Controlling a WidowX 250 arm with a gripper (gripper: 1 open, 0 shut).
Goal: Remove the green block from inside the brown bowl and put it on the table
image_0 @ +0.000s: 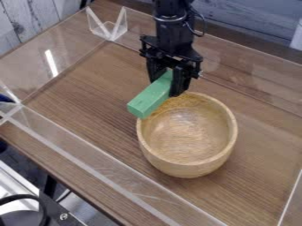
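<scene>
The green block (150, 97) hangs tilted in the air, its upper end clamped between the black fingers of my gripper (172, 81), which is shut on it. Its lower end points down-left, just off the left rim of the brown bowl (186, 134). The bowl is a round tan wooden one, standing upright and empty on the table (83, 101) at centre right. My gripper is directly above the bowl's far-left rim.
Clear acrylic walls (48, 62) edge the wood-grain table on all sides. A small clear bracket (109, 24) stands at the back left corner. Open tabletop lies to the left of the bowl.
</scene>
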